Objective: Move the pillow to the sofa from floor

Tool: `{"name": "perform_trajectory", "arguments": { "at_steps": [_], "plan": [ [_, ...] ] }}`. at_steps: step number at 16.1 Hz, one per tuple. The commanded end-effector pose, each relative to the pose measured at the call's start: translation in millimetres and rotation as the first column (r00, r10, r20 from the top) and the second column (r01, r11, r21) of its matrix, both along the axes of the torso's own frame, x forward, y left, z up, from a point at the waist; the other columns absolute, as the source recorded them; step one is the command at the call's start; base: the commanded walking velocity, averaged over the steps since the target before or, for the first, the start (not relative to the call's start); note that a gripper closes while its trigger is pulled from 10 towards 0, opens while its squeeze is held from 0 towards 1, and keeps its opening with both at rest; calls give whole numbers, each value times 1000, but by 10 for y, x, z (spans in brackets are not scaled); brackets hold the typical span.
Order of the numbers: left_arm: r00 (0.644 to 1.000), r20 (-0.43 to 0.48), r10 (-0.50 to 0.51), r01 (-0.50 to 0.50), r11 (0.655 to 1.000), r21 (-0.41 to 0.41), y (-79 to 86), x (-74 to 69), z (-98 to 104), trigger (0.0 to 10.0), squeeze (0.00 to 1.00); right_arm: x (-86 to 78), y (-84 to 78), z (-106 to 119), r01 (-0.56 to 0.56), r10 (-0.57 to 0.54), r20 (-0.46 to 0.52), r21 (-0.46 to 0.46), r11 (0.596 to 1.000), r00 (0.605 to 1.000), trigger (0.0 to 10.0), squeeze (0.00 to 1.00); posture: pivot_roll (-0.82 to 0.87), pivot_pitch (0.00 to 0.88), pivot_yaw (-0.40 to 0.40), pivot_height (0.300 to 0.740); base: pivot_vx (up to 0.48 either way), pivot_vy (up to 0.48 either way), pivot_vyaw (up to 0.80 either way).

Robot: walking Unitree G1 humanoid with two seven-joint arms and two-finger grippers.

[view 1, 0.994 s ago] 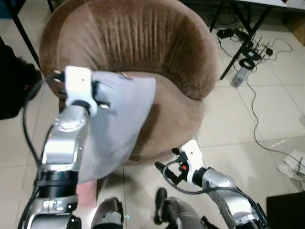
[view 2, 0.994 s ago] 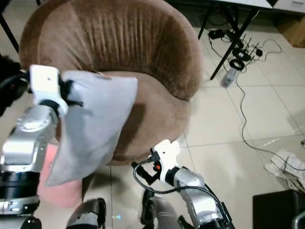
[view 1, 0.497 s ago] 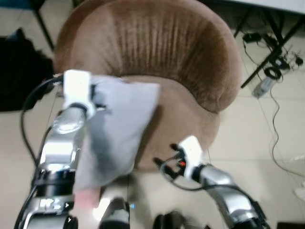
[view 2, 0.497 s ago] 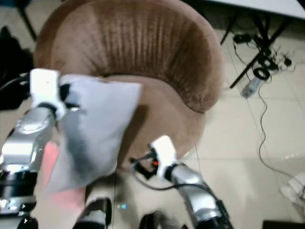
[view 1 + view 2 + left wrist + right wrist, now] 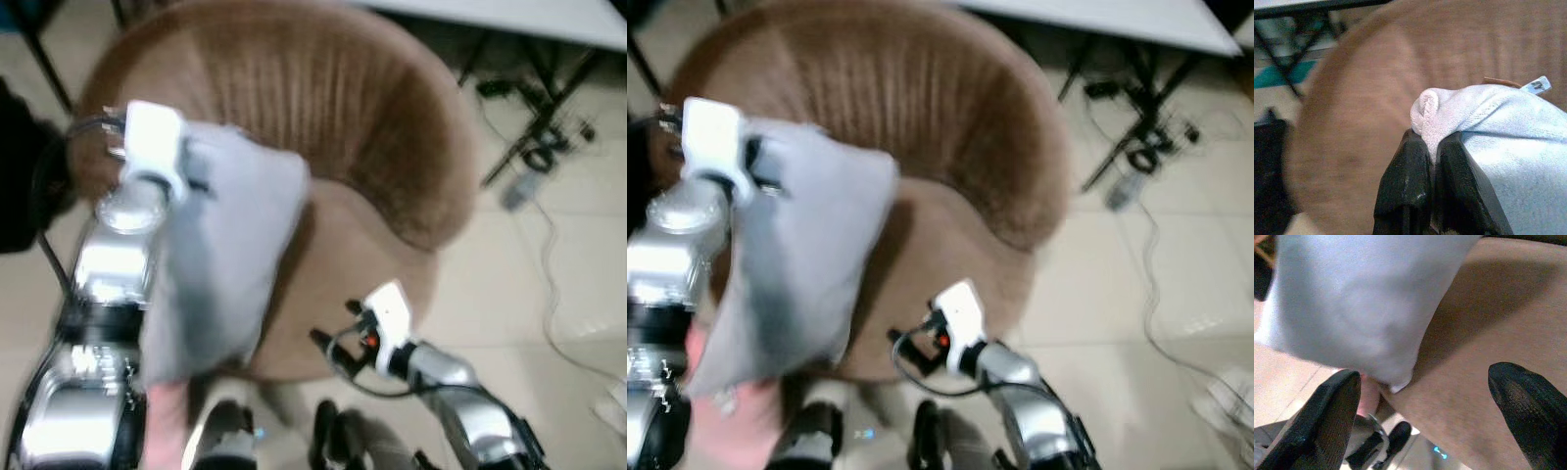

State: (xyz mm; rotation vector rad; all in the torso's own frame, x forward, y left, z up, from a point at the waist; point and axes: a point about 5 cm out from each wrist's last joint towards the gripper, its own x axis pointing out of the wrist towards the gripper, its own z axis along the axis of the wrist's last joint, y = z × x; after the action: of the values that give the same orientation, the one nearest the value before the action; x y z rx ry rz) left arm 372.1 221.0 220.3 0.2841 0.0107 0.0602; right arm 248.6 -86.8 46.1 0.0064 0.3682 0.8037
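left gripper [image 5: 1432, 147] pinches corner of grey pillow [image 5: 230, 264], which hangs below it over brown round sofa [image 5: 382, 245] front edge. right gripper [image 5: 1425, 411] spread, low beside seat. advice: carry pillow further over seat before letting go.

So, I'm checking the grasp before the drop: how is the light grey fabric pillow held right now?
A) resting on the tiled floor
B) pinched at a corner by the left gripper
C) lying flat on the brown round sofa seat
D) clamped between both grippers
B: the left gripper pinches a corner of the light grey fabric pillow, while the right gripper is open and apart from it.
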Motion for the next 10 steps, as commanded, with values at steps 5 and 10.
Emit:
{"name": "perform_trajectory", "arguments": {
  "at_steps": [5,10],
  "plan": [
    [998,40,50,-56,988,142,412,267,452,0,0,-69,-39,-48,62,-62,-21,2,998,998,10000,0,41,250,-65,740,0,0,0],
    [990,43,132,-138,953,270,688,276,735,0,0,-158,6,-131,99,-99,-40,15,995,994,10000,0,9,248,-22,740,0,0,0]
  ]
}}
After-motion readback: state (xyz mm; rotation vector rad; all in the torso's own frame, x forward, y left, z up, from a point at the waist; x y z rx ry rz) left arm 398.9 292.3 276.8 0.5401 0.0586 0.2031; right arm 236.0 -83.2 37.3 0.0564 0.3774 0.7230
